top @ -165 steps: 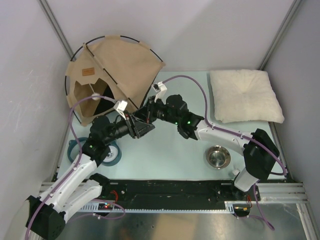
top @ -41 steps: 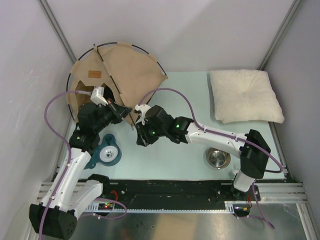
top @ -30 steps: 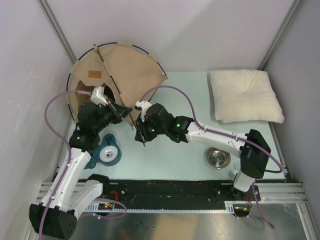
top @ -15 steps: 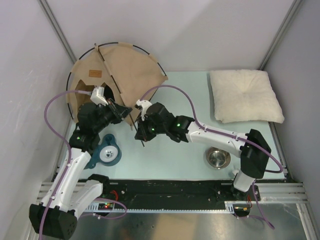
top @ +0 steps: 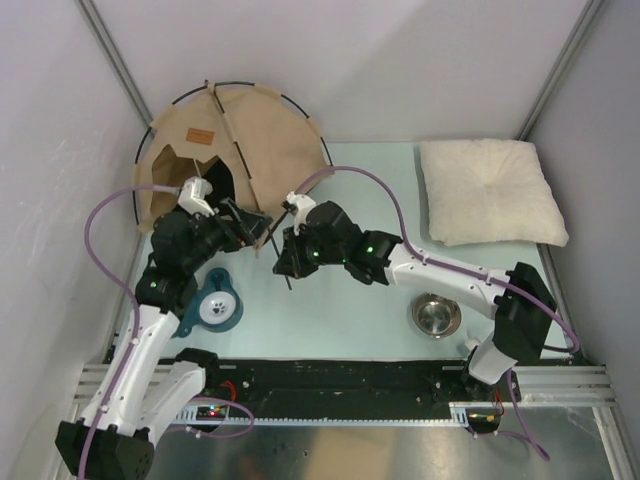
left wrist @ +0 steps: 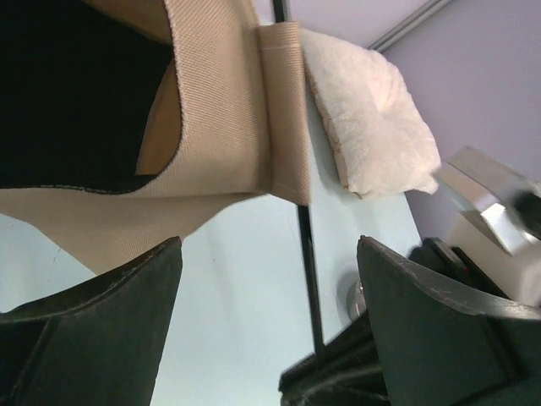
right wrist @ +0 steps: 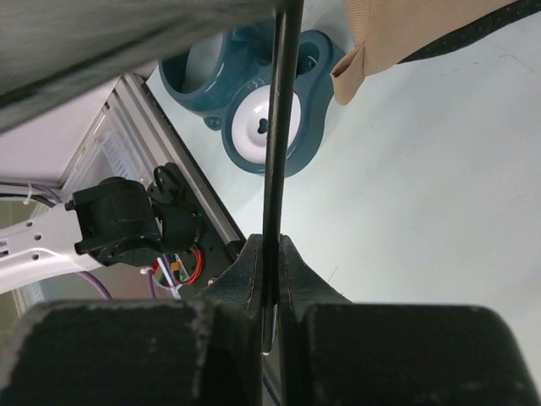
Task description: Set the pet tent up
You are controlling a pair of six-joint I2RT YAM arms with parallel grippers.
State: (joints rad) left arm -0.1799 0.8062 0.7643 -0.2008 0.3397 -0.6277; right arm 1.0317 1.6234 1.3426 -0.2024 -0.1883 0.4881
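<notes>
Starting at the near edge of the table [top: 350,325], a blue paw-print feeder dish [top: 212,306] sits on the left and a small steel bowl [top: 436,314] on the right, well apart from each other. Just beyond them the right gripper [top: 286,264] is reached across to the left of centre, and the right wrist view shows its fingers [right wrist: 250,269] pinched tight on a thin black pole [right wrist: 280,127], which runs straight up between them and out past the top of that view, with the blue dish lying on the table behind it. A tan fabric corner with black edging [right wrist: 365,57] hangs beside the pole at the upper right of that view. The left gripper [top: 256,228] hovers just beside the right one, at the tent's lower front edge; in the left wrist view its jaws stand wide apart and clasp nothing, with the same black pole [left wrist: 307,262] crossing the gap below them as it emerges from a tan fabric sleeve [left wrist: 283,110]. The pet tent [top: 270,125] stands in the far left corner against the walls, its tan panels spread in a fan, curved black poles showing around its back rim, a small brown label patch [top: 200,136] on the left panel and its dark lining [left wrist: 76,85] open toward the left arm. A cream pillow [top: 488,190] lies flat at the far right, well clear of the tent
</notes>
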